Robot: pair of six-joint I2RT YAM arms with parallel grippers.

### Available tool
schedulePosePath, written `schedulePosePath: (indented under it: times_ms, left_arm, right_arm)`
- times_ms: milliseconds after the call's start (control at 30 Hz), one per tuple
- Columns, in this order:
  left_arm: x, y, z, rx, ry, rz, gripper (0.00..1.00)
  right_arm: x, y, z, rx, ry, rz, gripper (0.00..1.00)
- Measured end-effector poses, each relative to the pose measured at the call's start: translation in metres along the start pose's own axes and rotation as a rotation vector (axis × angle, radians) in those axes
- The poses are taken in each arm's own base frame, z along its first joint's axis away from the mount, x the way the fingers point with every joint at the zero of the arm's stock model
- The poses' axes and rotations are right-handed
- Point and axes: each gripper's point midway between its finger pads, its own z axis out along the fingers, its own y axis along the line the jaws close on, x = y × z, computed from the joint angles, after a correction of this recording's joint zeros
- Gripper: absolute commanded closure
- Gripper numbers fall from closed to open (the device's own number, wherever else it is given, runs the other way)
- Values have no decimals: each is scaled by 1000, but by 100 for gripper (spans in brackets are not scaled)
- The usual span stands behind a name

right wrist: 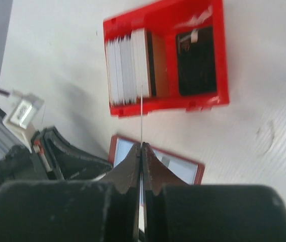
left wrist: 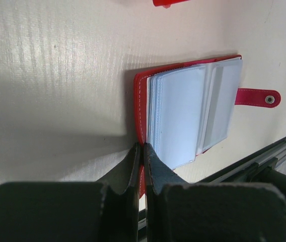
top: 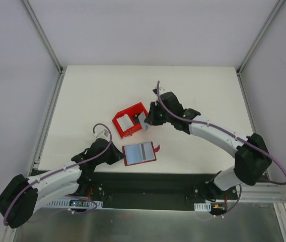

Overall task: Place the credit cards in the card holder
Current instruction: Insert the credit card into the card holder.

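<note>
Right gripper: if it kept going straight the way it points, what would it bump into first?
Probably the red bin, at its stack of white cards. The right gripper pinches a thin card edge-on that aims there. Depth is unclear, so the table in front could come first.

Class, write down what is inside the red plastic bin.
One compartment of the bin holds a stack of pale cards on edge, the other a black block. Anything beneath the block is hidden.
</note>
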Motion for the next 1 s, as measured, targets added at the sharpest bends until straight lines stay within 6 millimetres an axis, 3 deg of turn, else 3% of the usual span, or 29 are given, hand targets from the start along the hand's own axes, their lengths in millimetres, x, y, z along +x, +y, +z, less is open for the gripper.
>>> schedulePosePath:
  times_ms: [233,300,433,600,1000]
  left_arm:
    - [0,0,0,1,0,0,100]
    - [0,0,0,2,0,0,100]
    - [0,0,0,2,1,0,100]
    - [1,0,0,3,4,-3,100]
    - [1,4,1,-5,2,-19,100]
  right_arm:
    - [91,15,-12,46,94,-59,100]
    - [116,10,-11,77,131,-62,100]
    - [146,-4,-3,109,160,-4,100]
    - [166,-18,8,118,158,71,100]
    - [163,-16,16,23,70,192,100]
